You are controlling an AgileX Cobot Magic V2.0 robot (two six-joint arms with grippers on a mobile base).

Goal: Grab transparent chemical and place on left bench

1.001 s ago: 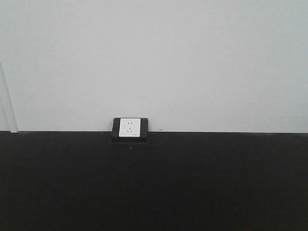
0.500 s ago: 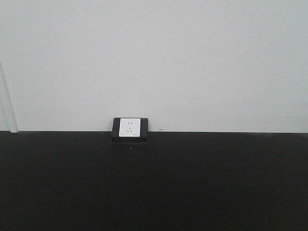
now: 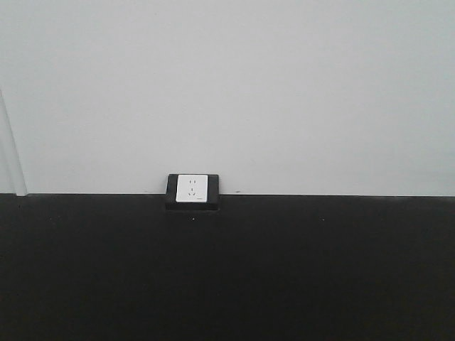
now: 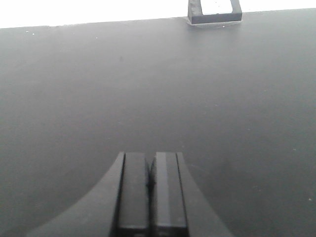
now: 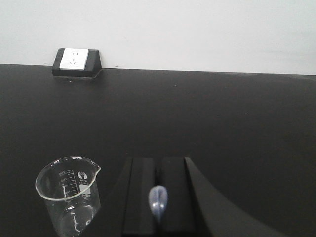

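Black matte bench top [image 5: 237,123] runs back to a plain white wall [image 5: 197,29]; that's the whole setting in all three views.

Right gripper [image 5: 159,165]: black flat fingers pressed together, only a thin seam between them. A small pale bluish translucent blob [image 5: 158,199] sits on that seam lower down. It's too blurred to identify, and I can't tell if it's pinched or just in front. Gripper hangs over bare bench.

Clear glass beaker with printed graduations and a pour spout [image 5: 69,197] is the task item. It stands upright on the bench just left of the right gripper's fingers, its rim level with their tips. It is beside the jaws, not between them, and there's a visible gap, so no contact. Contents hard to read; glints near the bottom, liquid level not clear.

Further out, a white wall socket in a black sloped housing [image 5: 75,60] sits at the back edge of the bench, almost straight up from the beaker, well apart from it.

Left gripper [image 4: 150,163]: fingers closed flush, holding nothing, over bare bench, with the same socket [image 4: 215,10] far ahead to its right. No beaker in that view.

Front view shows only wall, bench edge and socket [image 3: 192,189]; neither arm nor beaker is in frame.
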